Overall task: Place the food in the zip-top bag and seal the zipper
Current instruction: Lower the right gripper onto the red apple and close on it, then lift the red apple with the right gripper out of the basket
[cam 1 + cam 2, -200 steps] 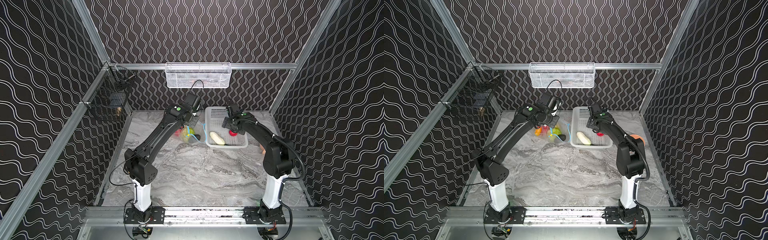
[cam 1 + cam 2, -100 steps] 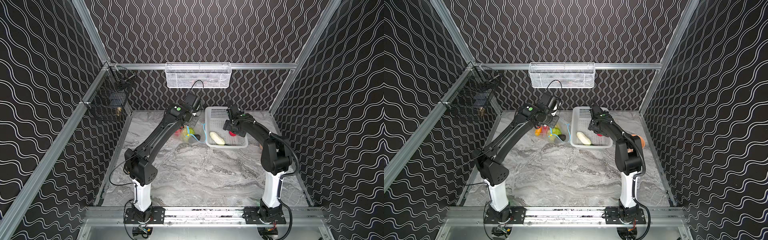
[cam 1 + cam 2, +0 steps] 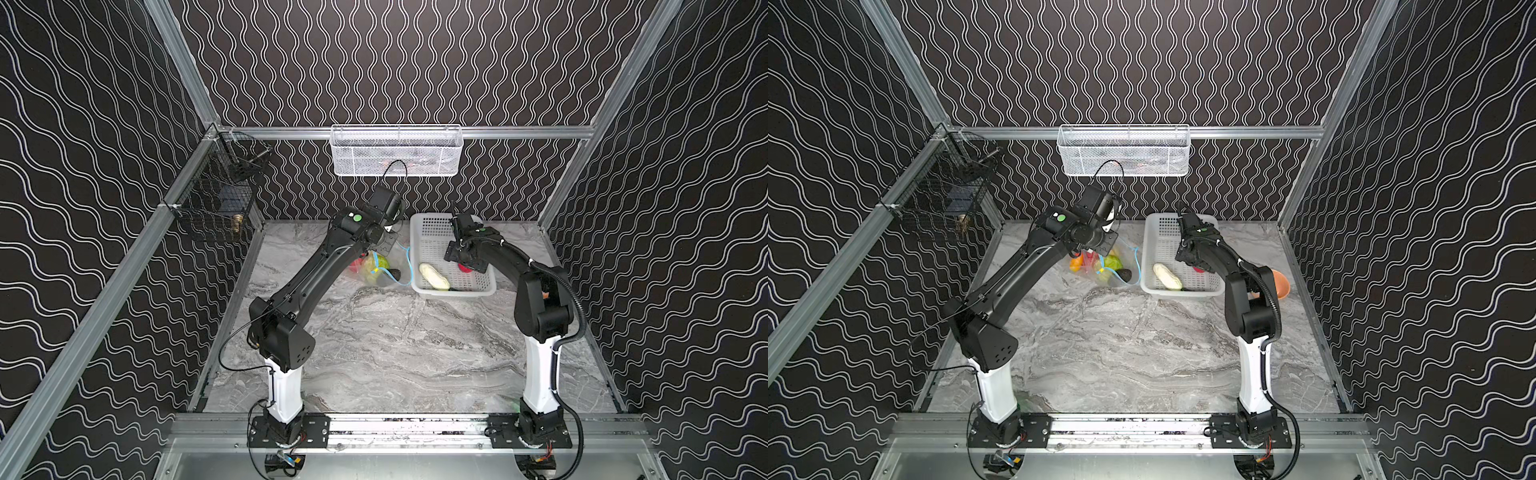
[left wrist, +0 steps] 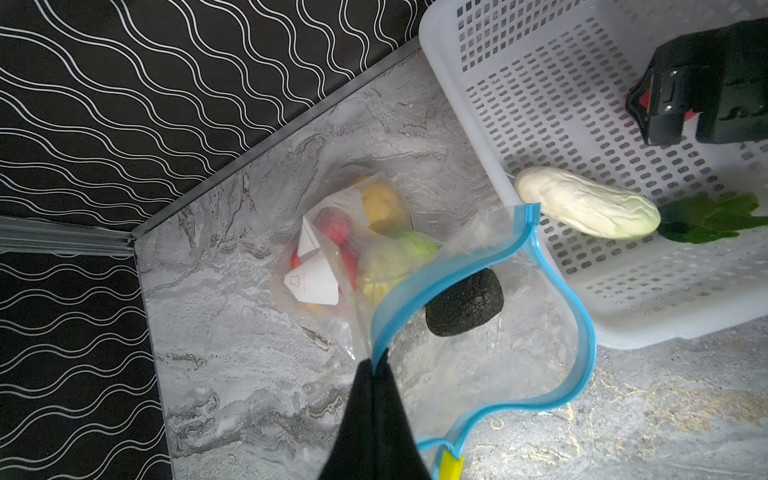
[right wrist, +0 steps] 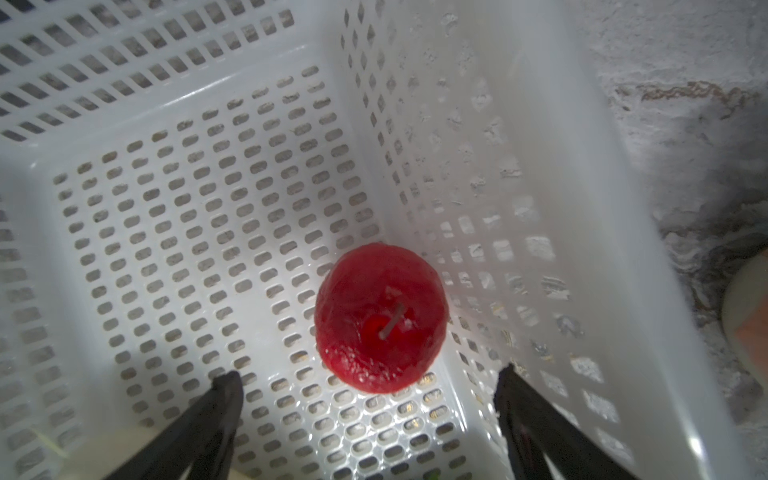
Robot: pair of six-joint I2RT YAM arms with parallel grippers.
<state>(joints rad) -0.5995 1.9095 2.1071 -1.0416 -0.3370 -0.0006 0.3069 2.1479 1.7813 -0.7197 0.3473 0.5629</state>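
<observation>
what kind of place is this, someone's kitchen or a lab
Likely a robot test cell, not a kitchen: left arm and right arm bolted to a metal rail, black wavy-patterned panels all round, and a toy white vegetable in a white basket.

We see the right gripper (image 5: pixel 368 378) spread wide with the red piece (image 5: pixel 380 318) just ahead of its open jaws, close against the white basket (image 5: pixel 478 166) wall; one finger has barely any room there. The white long vegetable (image 4: pixel 586 203) lies well apart. Beside the basket the zip-top bag (image 4: pixel 486 232) gapes, the zipper (image 4: pixel 584 332) pinched up by the left gripper (image 4: pixel 376 368), the dark oval (image 4: pixel 465 303) just inside the mouth.
</observation>
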